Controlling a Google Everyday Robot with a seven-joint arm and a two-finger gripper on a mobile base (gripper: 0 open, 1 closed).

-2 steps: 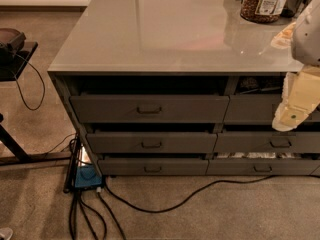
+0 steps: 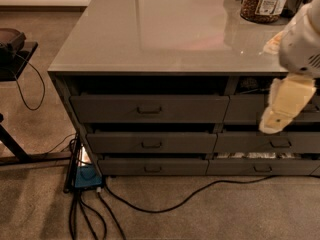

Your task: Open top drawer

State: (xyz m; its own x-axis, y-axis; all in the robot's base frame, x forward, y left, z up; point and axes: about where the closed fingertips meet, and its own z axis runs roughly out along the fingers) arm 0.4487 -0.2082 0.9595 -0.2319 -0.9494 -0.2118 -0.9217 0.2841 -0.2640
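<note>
Six grey drawers (image 2: 151, 144) show, three in the left stack including the top drawer (image 2: 149, 109) and three in the right, plus one jar (image 2: 263, 1) on one countertop (image 2: 150, 29) and one gripper (image 2: 275, 120) hanging at the right edge before them.

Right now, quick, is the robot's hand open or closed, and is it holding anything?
Gripper: open; it hangs at the right, in front of the narrower drawers, apart from the top drawer.

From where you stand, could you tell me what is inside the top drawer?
Only a dark gap above the top drawer front; countertop hides the inside. Gripper hangs to its right.
</note>
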